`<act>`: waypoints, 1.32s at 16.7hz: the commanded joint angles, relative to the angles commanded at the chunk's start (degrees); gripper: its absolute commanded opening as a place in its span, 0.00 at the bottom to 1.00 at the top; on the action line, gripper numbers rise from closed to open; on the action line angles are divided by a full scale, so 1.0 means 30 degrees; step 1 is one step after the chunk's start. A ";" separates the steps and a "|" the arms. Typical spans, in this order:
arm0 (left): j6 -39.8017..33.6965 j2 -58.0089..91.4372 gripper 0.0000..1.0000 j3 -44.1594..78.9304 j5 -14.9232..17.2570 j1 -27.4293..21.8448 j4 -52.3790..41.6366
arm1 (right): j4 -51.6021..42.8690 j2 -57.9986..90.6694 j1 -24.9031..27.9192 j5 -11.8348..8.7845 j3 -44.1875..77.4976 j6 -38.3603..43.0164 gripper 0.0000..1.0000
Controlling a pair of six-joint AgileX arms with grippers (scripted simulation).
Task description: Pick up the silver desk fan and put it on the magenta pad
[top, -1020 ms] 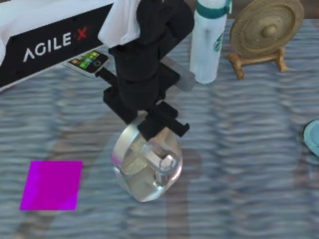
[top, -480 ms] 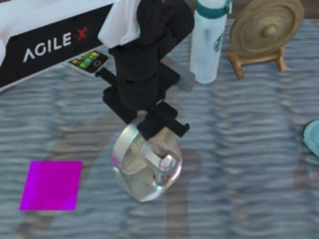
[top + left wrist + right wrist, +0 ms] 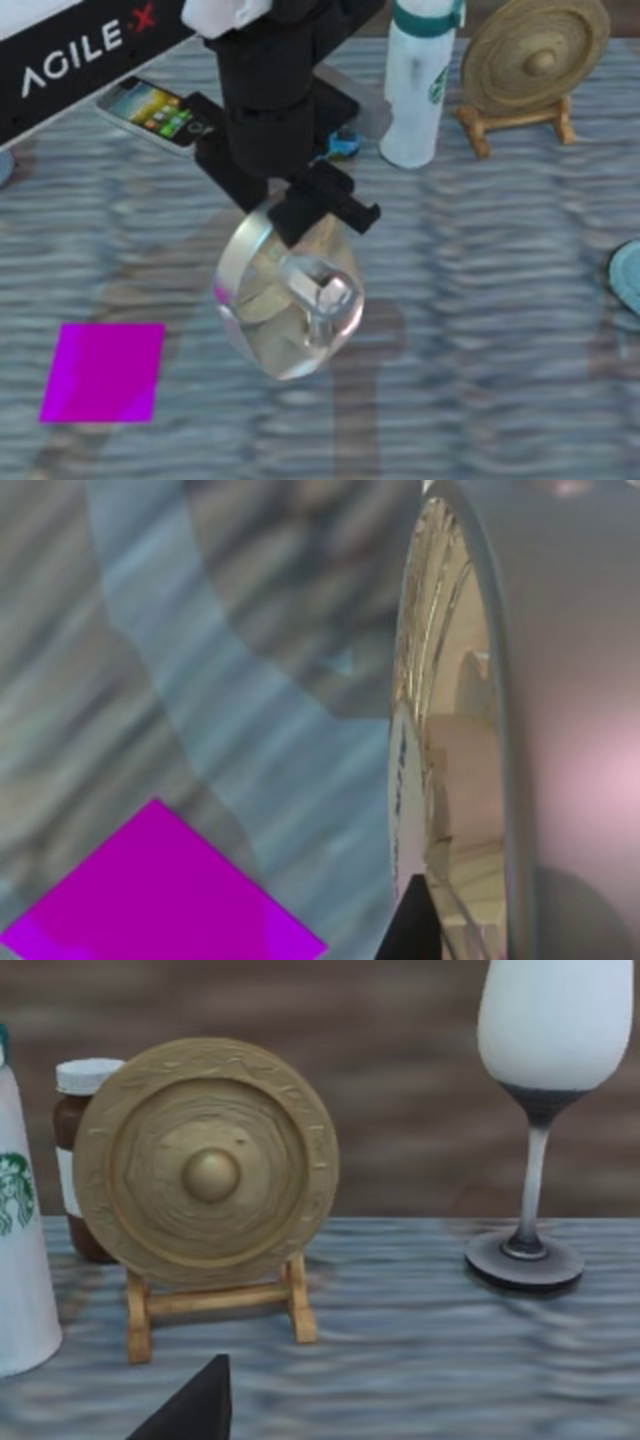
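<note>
Now the left pincer (image 3: pixel 318 212) is clamping the upper rim of the silver desk fan (image 3: pixel 290 305), holding it upright by the ring so the hub and pale blades are staying clear of the fingers. The fan is hanging near the middle of the counter (image 3: pixel 480 300), seemingly lifted, with the magenta pad (image 3: pixel 103 371) lying well apart toward the left. From the wrist view that pad (image 3: pixel 160 900) is sitting below the ring (image 3: pixel 450 730), so a carry leftward looks likely. The right arm is parked by the wooden disc (image 3: pixel 205 1175); its fingers I cannot tell.
</note>
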 joint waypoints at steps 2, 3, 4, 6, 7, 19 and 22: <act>-0.0002 0.0016 0.00 0.0615 0.0002 0.0067 -0.0612 | 0.0000 0.0000 0.0000 0.0000 0.0000 0.0000 1.00; -0.0002 0.0016 0.00 0.0639 0.0002 0.0071 -0.0636 | 0.0000 0.0000 0.0000 0.0000 0.0000 0.0000 1.00; -0.0002 0.0016 0.00 0.0639 0.0002 0.0071 -0.0636 | 0.0000 0.0000 0.0000 0.0000 0.0000 0.0000 1.00; 0.0021 -0.0038 0.00 0.0587 -0.0009 -0.0030 -0.0587 | 0.0000 0.0000 0.0000 0.0000 0.0000 0.0000 1.00; -0.0173 -0.0096 0.00 0.0481 -0.0051 0.0014 -0.0644 | 0.0000 0.0000 0.0000 0.0000 0.0000 0.0000 1.00; -1.6716 -0.5056 0.00 -0.5514 -0.1192 0.3988 -0.1362 | 0.0000 0.0000 0.0000 0.0000 0.0000 0.0000 1.00; -2.3006 -0.6686 0.00 -0.7418 -0.0935 0.5411 -0.0834 | 0.0000 0.0000 0.0000 0.0000 0.0000 0.0000 1.00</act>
